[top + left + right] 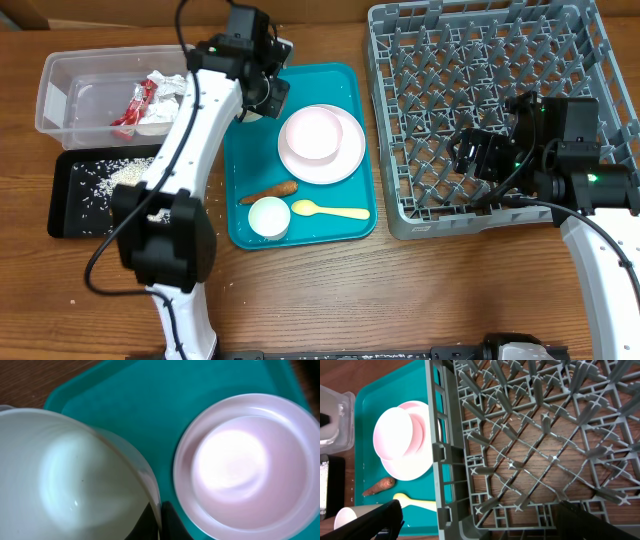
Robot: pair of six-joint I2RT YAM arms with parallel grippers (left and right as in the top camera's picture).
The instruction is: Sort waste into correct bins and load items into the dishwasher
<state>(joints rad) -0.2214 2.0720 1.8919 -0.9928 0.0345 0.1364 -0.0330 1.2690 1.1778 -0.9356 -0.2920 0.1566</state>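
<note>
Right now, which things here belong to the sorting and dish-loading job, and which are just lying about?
Job: dish rack, clear tub, black tray, red wrapper, crumpled paper, rice, carrot-like stick, pink plate, pink bowl, white cup, yellow spoon, teal tray, white bowl in the left gripper.
Lying about: nothing.

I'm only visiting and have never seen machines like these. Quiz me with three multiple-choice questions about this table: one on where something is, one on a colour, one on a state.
1. Where does the loose rice lie?
A. in the clear tub
B. in the black tray
C. on the pink plate

2. What colour is the spoon?
A. pale yellow
B. red
C. blue

3. How full is the grey rack?
A. empty of dishes
B. holding one plate
C. stacked full

Answers: 1 B, white grains dot the black tray; 2 A, its whole length is pale yellow; 3 A, only bare pegs show.
</note>
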